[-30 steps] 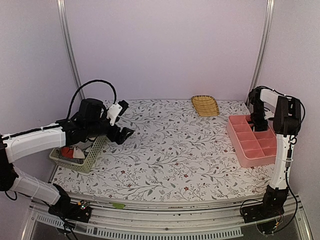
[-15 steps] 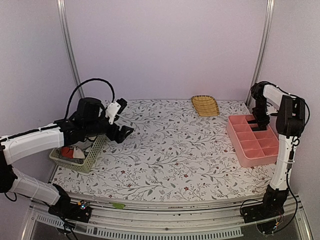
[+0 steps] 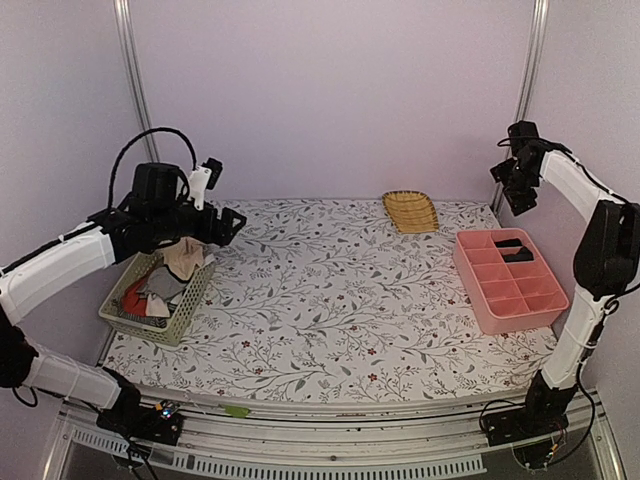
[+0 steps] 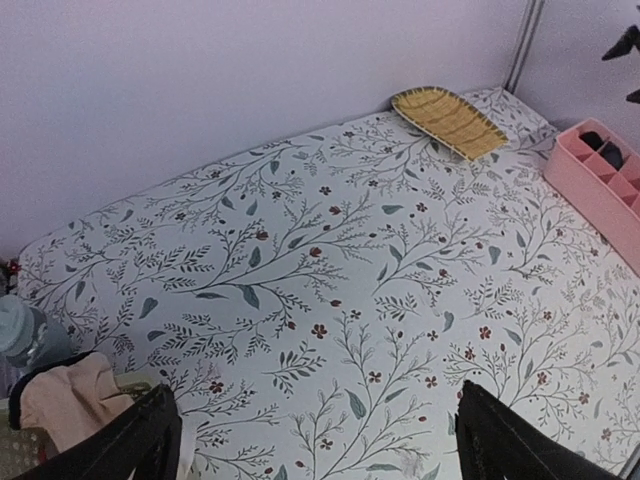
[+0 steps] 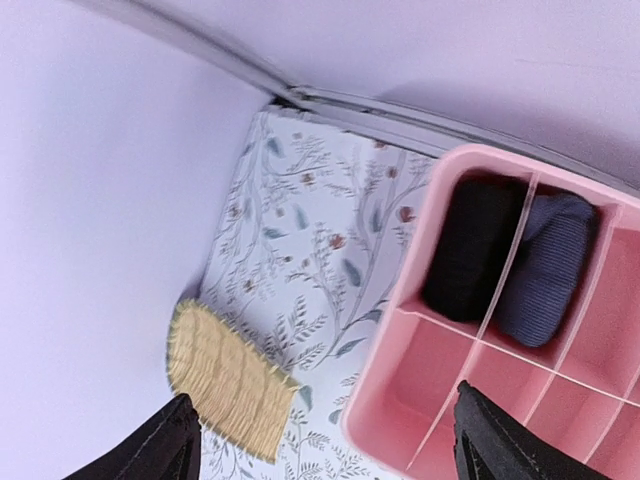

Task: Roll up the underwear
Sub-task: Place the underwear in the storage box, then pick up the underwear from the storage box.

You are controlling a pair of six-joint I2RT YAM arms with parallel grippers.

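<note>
Several underwear lie in a green mesh basket at the left: a beige pair with black edging, a grey one and a red one. My left gripper hangs open and empty above the basket's far right corner. In the left wrist view the gripper has its jaws wide apart over bare cloth, with the beige pair just left of the left finger. My right gripper is raised near the back right wall, open and empty. Below it, a black roll and a dark blue roll sit in the organizer's far compartments.
A pink compartment organizer stands at the right. A yellow woven tray lies at the back centre. The table has a floral cloth. Walls and metal posts close in the back and sides.
My left arm has lifted and pulled back from beside the basket to above it, uncovering the basket's contents. My right arm has risen from the pink organizer towards the back wall.
</note>
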